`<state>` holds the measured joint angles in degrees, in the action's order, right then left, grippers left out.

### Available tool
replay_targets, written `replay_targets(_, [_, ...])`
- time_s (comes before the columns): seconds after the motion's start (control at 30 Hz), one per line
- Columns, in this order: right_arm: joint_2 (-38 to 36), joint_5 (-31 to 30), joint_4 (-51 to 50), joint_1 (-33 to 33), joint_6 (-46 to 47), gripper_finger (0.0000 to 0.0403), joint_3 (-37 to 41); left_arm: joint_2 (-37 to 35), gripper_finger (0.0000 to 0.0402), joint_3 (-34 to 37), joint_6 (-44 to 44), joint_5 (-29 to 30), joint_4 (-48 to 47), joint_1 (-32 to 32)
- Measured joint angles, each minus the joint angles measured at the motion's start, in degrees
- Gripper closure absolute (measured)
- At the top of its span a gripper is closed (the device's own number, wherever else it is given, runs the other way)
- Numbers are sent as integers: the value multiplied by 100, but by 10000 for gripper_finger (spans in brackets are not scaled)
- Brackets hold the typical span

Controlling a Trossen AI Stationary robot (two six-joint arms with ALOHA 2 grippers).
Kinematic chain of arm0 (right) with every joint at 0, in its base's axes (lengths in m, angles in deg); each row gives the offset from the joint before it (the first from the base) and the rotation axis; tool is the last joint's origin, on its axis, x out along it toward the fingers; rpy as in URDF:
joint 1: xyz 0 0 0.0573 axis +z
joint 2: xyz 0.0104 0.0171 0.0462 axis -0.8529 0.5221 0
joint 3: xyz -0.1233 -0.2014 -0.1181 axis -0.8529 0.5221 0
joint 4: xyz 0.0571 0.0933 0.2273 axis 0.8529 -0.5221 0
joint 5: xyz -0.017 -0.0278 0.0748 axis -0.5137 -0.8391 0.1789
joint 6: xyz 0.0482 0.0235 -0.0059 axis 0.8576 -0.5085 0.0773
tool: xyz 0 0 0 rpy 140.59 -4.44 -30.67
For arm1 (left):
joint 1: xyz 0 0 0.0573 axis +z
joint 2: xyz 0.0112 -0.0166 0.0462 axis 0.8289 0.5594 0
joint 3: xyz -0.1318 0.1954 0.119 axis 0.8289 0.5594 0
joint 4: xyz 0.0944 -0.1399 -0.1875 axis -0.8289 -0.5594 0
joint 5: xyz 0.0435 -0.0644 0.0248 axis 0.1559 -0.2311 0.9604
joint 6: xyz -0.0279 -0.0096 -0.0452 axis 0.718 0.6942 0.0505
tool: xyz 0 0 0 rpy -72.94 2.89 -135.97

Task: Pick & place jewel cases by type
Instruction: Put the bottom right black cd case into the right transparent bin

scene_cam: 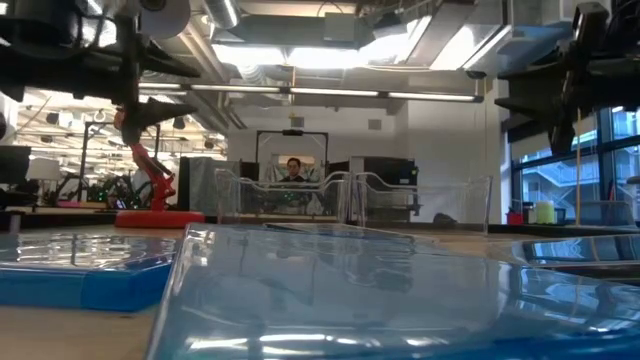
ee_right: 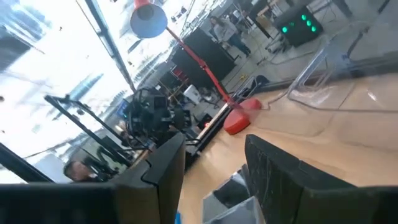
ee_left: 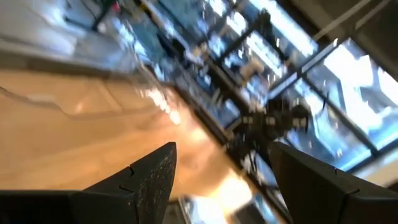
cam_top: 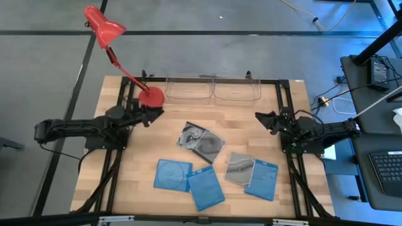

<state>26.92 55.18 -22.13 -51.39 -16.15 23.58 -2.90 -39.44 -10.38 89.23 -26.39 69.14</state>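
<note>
Several jewel cases lie flat on the wooden table in the high view. Two clear/grey cases point(cam_top: 201, 141) overlap at the middle. A third grey case point(cam_top: 238, 167) sits partly under a blue case point(cam_top: 262, 179). Two more blue cases point(cam_top: 173, 174) point(cam_top: 206, 189) overlap near the near edge. My left gripper point(cam_top: 158, 113) point(ee_left: 221, 149) hovers open at the table's left, above the wood. My right gripper point(cam_top: 259, 116) point(ee_right: 214, 143) hovers open at the table's right. Neither one touches a case. A grey case point(ee_right: 231, 194) shows below the right fingers.
Two clear open-topped trays point(cam_top: 188, 90) point(cam_top: 236, 90) stand side by side at the far edge. A red desk lamp has its base point(cam_top: 151, 97) on the far left corner, close to my left gripper, and its head point(cam_top: 103, 26) beyond the table. A person point(scene_cam: 293, 170) sits far behind.
</note>
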Motion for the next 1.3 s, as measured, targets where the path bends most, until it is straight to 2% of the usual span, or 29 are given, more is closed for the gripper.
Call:
replay_targets(0.13, [0, -6, 15, 0, 12, 231, -2, 893, 151, -549, -325, -544, 0, 2])
replay_targets(0.27, [0, -262, 117, 0, -7, 231, -2, 1987, 159, -1513, -867, -1200, -43, 2])
replay_targets(0.4, [2, -561, 99, 0, -11, 231, -2, 3166, 168, -2658, -1790, -1884, -498, 2])
replay_targets(0.53, [2, -566, 184, 0, -168, 231, -2, 4229, 175, -3726, -2667, -2646, -1012, -29])
replay_targets(0.7, [2, -802, 409, 0, -106, 231, -4, 5386, 181, -4697, -4094, -3147, -1344, -198])
replay_targets(0.87, [152, -324, 331, 9, -629, 231, -386, 6389, 183, -5365, -4784, -3167, -1359, -333])
replay_targets(1.0, [585, -310, -368, 7, -827, 231, -1195, 7042, 187, -5786, -5204, -3180, -1360, -649])
replay_targets(1.13, [1393, -306, -1694, 7, -549, 231, -2274, 7576, 191, -6144, -5395, -3175, -1365, -1012])
replay_targets(1.3, [2746, -54, -3047, 7, -3, 231, -3538, 8180, 197, -6553, -5050, -2891, -1379, -1362])
